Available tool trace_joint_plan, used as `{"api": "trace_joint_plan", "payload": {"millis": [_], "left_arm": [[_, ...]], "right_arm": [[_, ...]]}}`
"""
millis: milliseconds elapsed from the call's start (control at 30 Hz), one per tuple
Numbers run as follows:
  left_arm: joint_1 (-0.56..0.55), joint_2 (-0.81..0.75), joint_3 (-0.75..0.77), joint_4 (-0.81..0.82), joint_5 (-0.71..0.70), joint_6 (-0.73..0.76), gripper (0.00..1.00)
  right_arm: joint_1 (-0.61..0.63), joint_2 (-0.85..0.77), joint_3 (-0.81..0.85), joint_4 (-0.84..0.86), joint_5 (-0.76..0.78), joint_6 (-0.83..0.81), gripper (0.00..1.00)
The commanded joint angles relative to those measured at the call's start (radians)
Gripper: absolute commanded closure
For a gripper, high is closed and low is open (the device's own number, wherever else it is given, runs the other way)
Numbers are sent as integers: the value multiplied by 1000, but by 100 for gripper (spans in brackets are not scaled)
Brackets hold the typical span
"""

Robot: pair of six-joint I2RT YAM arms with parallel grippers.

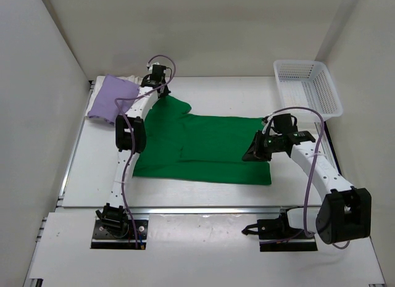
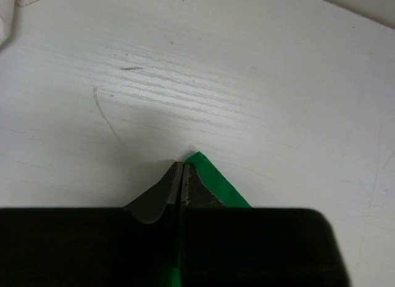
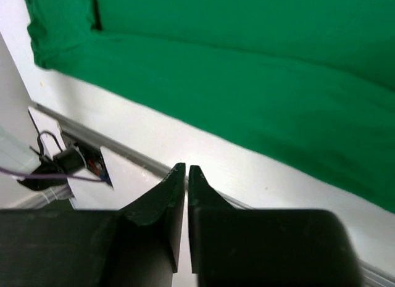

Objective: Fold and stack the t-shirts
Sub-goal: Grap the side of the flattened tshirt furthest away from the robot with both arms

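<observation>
The green t-shirt (image 1: 210, 145) lies spread across the middle of the counter (image 1: 92, 176). The left claw (image 2: 183, 168) is pinched shut on its upper-left corner. The right claw (image 3: 187, 170), closed and empty, hovers at the shirt's right edge. The lavender t-shirt (image 1: 112, 99) sits folded at upper left.

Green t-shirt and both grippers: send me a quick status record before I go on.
green t-shirt: spread out mid-table
left gripper: shut on the green t-shirt's far-left corner
right gripper: shut, holding nothing, by the shirt's right end
lavender t-shirt: folded, far-left corner of table
white lattice basket: far-right corner, apart from the shirts
</observation>
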Motion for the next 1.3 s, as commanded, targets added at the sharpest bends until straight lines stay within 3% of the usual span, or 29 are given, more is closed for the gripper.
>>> {"api": "trace_joint_plan", "payload": {"millis": [0,67,100,200,300,500,633,733,900,1267], "left_arm": [[-1,-36,59,-23,18,-12,91],[4,-82,67,-57,7,-25,98],[21,-111,66,-74,18,-34,100],[33,-176,35,-73,46,-66,100],[35,-211,-5,-76,58,-88,100],[38,-249,-88,-88,89,-111,100],[36,-265,-109,-82,95,-111,100],[30,-277,-119,-80,119,-123,100],[25,-277,-134,-74,124,-120,100],[33,-283,-129,-71,136,-118,100]], "right_arm": [[-49,32,18,61,33,-18,94],[-93,70,5,122,85,-23,83],[-132,98,5,141,98,-23,82],[-221,219,71,210,133,-29,74],[-220,311,167,299,298,-36,68],[-195,518,275,451,481,39,68],[-129,635,409,445,668,20,67],[-118,711,506,442,719,10,67],[-126,846,658,371,760,-18,66],[-115,905,711,307,776,-43,71]]}}
